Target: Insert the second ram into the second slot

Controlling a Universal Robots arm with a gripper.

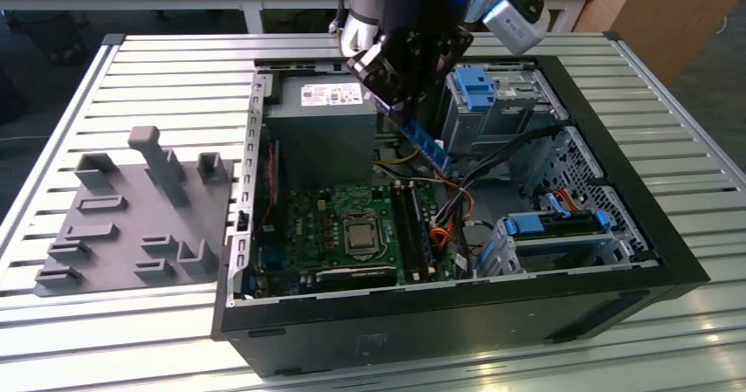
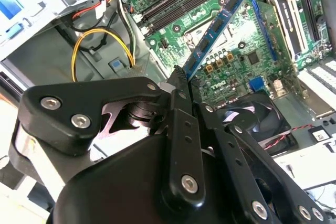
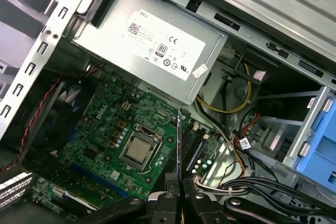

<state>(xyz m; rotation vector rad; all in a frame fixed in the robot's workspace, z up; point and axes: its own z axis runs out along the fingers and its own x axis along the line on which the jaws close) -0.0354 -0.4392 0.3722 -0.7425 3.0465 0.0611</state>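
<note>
Pincer (image 2: 178, 81) clamps second ram (image 2: 218, 27) above motherboard (image 2: 265, 61).

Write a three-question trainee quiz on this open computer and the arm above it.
1. True or false: the second ram is fully seated in a slot on the motherboard.
2. What is the gripper shut on? A) a yellow cable B) the second ram C) a blue drive clip
3. Fill in: the grey fixture plate lies on the exterior view's ____ of the computer case.
Key: 1 false, the gripper holds it above the motherboard; 2 B; 3 left.
</note>
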